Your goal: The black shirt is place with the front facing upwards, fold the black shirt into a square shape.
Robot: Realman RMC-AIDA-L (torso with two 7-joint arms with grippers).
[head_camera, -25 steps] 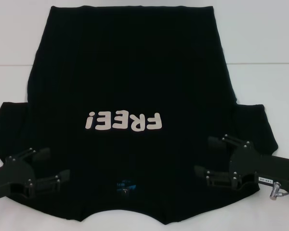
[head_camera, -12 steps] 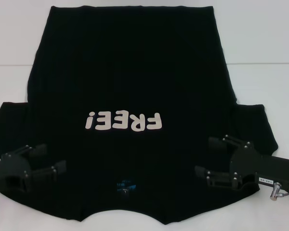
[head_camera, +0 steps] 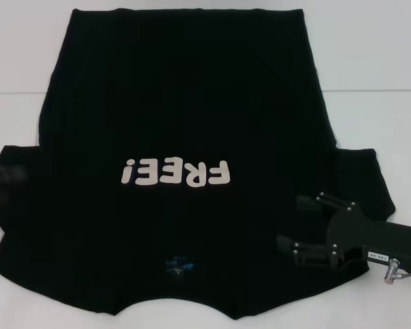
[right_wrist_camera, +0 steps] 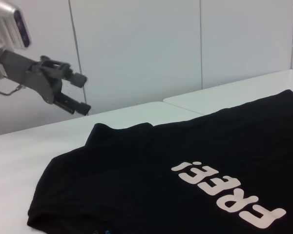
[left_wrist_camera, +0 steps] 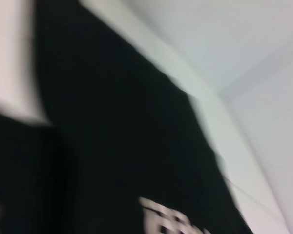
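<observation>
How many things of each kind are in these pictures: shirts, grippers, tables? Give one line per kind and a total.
Black shirt: 1
Grippers: 2, the right gripper open above the shirt's sleeve, the left gripper open, raised off to the side
White table: 1
Total: 4

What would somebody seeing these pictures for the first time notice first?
The black shirt fills most of the white table, lying flat and unfolded, front up, with white FREE! lettering across the chest and a small blue neck label near the robot. The right gripper hovers open over the shirt by its right sleeve. The left gripper is lifted clear above the table, off the shirt's left sleeve, fingers apart.
</observation>
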